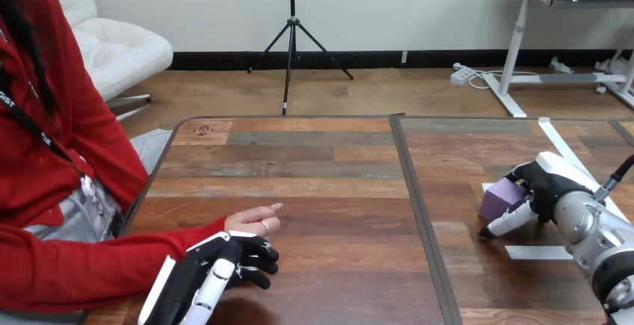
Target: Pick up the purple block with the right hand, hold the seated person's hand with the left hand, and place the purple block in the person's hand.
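The purple block (501, 199) stands on the right part of the wooden table (314, 161), between strips of white tape. My right hand (544, 185) is at its right side, with fingers curled over its top and the thumb (511, 221) against its near side. The person's hand (257, 220) rests on the table at the left, fingers pointing right. My left hand (213, 269) hovers above the table by the near side of the person's hand and wrist; I cannot tell whether it grips.
White tape strips (558, 148) lie on the right half of the table, one (535, 252) just in front of the block. A dark seam (417, 205) runs down the tabletop between the two halves. The person's red sleeve (90, 265) covers the near left corner.
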You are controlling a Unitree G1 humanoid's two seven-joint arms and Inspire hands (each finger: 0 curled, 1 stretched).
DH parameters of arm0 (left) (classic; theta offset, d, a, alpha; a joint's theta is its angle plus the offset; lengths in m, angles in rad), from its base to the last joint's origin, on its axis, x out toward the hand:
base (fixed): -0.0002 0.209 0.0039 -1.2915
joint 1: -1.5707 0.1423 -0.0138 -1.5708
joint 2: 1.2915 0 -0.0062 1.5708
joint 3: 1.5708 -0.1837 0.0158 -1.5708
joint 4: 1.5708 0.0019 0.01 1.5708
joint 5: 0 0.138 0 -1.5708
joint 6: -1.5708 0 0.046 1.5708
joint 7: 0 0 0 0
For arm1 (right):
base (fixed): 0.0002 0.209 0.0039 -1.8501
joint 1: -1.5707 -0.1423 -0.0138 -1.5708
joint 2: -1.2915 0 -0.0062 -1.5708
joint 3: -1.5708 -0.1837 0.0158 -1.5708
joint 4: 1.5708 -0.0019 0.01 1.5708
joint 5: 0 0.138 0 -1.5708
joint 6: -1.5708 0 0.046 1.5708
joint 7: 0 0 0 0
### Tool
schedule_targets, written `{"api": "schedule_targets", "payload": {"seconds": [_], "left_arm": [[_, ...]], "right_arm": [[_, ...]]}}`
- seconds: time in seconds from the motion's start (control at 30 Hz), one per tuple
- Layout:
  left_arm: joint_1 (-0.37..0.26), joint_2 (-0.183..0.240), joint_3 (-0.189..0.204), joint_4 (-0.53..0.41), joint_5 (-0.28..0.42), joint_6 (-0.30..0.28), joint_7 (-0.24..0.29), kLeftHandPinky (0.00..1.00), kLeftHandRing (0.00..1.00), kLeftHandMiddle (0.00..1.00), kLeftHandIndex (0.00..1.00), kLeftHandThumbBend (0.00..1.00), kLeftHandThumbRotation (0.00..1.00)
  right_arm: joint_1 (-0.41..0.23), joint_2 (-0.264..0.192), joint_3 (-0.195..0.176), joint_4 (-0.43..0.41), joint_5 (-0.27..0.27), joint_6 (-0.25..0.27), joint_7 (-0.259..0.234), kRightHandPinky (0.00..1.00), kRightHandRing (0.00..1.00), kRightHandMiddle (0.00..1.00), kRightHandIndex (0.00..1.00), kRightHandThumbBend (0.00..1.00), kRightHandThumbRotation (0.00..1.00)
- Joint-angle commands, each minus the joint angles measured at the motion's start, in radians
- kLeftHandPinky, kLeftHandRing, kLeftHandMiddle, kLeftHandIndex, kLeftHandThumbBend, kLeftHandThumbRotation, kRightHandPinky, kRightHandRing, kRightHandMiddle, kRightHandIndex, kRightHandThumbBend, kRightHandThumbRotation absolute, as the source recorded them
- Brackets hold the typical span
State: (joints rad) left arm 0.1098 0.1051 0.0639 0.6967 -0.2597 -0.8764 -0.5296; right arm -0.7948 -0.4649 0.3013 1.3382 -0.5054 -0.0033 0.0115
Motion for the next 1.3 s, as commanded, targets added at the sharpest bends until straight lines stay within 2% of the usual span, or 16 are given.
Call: {"api": "schedule_targets", "payload": {"seconds": [0.0,0.13,0.4,0.67,1.27], "left_arm": [[-0.063,0.006,0.018,-0.02,-0.011,-0.014,-0.004,0.49,0.58,0.59,0.55,0.56,0.81],[-0.064,0.008,0.018,-0.019,-0.008,-0.01,-0.001,0.48,0.57,0.59,0.55,0.56,0.82],[-0.068,0.009,0.018,-0.015,-0.001,-0.013,0.005,0.47,0.57,0.59,0.56,0.56,0.83],[-0.074,0.005,0.021,-0.01,-0.01,-0.015,-0.008,0.47,0.57,0.59,0.55,0.54,0.83],[-0.081,0.008,0.023,-0.004,0.019,-0.011,0.017,0.44,0.57,0.59,0.55,0.55,0.83]], "right_arm": [[-0.005,0.0,-0.005,-0.008,0.008,-0.009,0.005,0.59,0.66,0.72,0.75,0.75,0.0],[-0.006,-0.002,-0.007,-0.009,0.009,-0.006,-0.004,0.55,0.61,0.67,0.71,0.67,0.0],[-0.008,-0.006,-0.012,-0.007,0.012,0.003,-0.014,0.48,0.54,0.6,0.65,0.58,0.0],[-0.003,-0.008,-0.028,-0.009,0.025,-0.003,-0.04,0.43,0.5,0.55,0.59,0.6,0.0],[0.007,-0.011,-0.039,-0.013,0.044,-0.03,-0.078,0.41,0.47,0.52,0.53,0.7,0.0]]}}
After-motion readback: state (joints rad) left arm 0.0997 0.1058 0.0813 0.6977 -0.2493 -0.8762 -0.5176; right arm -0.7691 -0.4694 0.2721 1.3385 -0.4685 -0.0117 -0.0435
